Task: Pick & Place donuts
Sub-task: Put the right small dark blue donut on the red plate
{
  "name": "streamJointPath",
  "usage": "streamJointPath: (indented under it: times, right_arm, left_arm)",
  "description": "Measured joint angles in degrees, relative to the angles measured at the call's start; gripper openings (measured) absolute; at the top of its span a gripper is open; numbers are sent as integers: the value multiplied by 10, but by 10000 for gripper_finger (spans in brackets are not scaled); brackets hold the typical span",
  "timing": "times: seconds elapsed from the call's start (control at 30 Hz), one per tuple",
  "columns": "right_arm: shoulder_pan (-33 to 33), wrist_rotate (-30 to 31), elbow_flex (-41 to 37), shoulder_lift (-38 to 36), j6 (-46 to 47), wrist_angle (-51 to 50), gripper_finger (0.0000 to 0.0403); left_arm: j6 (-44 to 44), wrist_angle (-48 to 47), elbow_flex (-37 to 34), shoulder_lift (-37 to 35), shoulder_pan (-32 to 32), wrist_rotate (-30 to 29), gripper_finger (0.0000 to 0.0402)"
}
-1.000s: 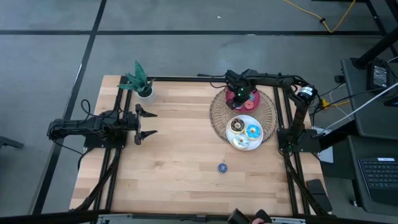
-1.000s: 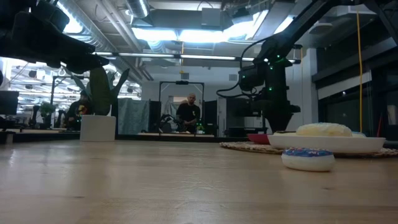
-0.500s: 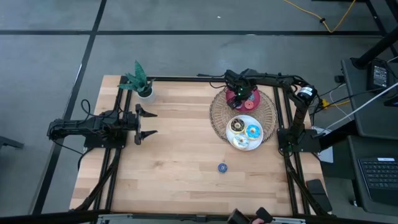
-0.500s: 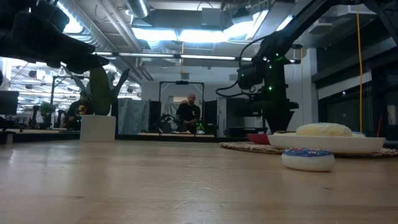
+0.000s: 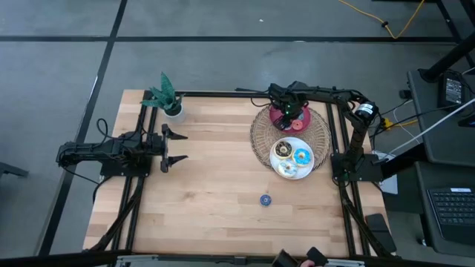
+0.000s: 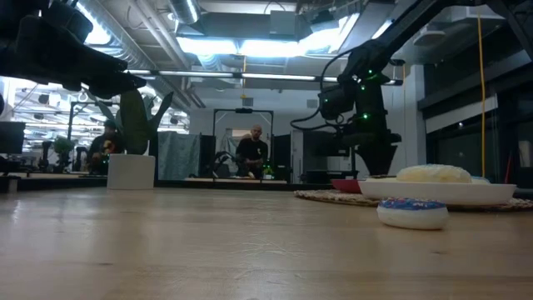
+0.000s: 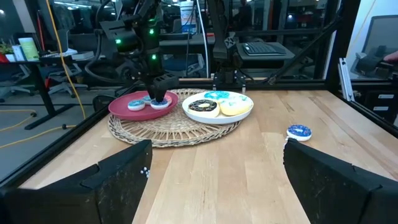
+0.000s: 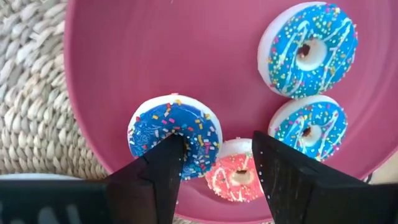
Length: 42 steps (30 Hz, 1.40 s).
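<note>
1. Donuts, seen from the high view, sit in two groups plus one stray: three larger ones on a white plate (image 5: 292, 157) and small ones on a red plate (image 5: 294, 118), both plates on a round wicker mat (image 5: 260, 133) toward 2 o'clock on the table (image 5: 208, 185). One small blue donut (image 5: 266, 199) lies alone on the bare wood near 5 o'clock of the table's middle. The right gripper (image 5: 286, 111) hangs over the red plate. The left gripper (image 5: 174, 146) waits at 9 o'clock, well apart from every donut, fingers spread wide. A potted plant (image 5: 165, 96) stands at 11 o'clock. No readable writing shows in any view.

2. Low view: the lone blue donut (image 6: 412, 212) lies in front of the white plate (image 6: 450, 192); the right arm comes down onto the mat behind it. A person stands far off in the room.

3. Left wrist view: the chocolate donut (image 7: 202, 106), blue-iced donut (image 7: 217, 96) and white-iced donut (image 7: 235, 106) fill the white plate; the right gripper (image 7: 158, 93) stands upright in the red plate among small donuts.

4. Right wrist view: the fingers (image 8: 283, 174) are parted and pinch nothing. A dark-blue sprinkled donut (image 8: 174, 134) lies partly under one finger; a red-pink donut (image 8: 233, 177) shows in the gap between them. Two more blue donuts (image 8: 308, 46) and (image 8: 305, 127) lie just beyond, toward 1 and 3 o'clock of the gap.
</note>
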Motion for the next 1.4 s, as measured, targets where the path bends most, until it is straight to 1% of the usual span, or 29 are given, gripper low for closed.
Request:
streamJointPath:
  times: [0.37, 0.57, 1.4]
  right_arm:
    - [1, 0, 1, 0, -1, 1, 192]
    - [15, 1, -1, -1, -11, 11, 192]
    - [12, 1, -2, -1, -1, 21, 192]
  left_arm:
    - [0, 0, 0, 0, 0, 0, 353]
    - [0, 0, 0, 0, 0, 0, 352]
    - [0, 0, 0, 0, 0, 0, 353]
